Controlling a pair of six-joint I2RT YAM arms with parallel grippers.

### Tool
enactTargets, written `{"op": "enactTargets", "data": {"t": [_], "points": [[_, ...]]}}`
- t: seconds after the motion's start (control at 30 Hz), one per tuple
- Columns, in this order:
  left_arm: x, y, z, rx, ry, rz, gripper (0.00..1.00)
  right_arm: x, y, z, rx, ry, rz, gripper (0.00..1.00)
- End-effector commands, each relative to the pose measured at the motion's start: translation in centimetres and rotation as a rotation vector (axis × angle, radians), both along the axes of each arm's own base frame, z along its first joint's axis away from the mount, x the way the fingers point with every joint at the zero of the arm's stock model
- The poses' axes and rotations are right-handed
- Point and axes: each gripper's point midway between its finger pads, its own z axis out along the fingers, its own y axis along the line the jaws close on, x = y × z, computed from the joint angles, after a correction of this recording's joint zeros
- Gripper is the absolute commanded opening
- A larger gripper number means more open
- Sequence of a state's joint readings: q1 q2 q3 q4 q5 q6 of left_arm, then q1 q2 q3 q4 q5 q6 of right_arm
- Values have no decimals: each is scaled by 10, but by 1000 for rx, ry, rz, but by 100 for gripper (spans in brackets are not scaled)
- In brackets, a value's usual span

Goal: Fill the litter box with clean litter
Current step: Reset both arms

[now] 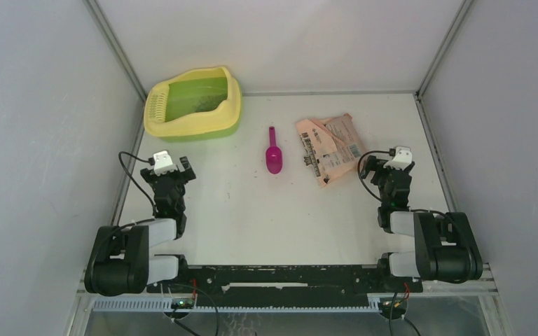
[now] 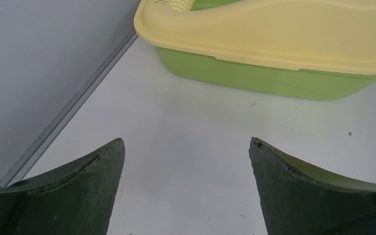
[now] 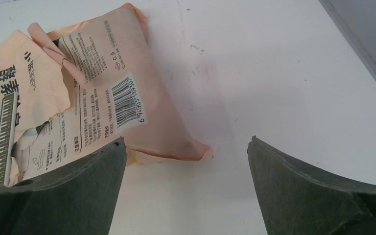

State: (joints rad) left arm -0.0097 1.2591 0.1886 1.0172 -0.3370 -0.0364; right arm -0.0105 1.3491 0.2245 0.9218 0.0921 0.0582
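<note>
Gaping empty over white table (image 1: 252,210): left claw (image 2: 186,147), right claw (image 3: 186,144); grey walls (image 1: 42,105) around.

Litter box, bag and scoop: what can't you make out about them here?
Litter box: top view, fill level too small to gauge; left wrist view, near wall hides the basin.
Bag: right wrist view, frame edge and right gripper cover its lower left; contents unseen.
Scoop: top view only, bowl too small to check.
</note>
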Motion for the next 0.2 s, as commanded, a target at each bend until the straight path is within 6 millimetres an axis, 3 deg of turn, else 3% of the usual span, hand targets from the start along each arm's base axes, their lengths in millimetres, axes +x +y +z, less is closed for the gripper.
{"op": "enactTargets", "data": {"t": [0.0,0.17], "points": [[0,4,12,-5,-55,21,100,10,1,18,3,-58,-2,99],[0,5,12,-5,-56,22,100,11,1,18,3,-56,0,99]]}}
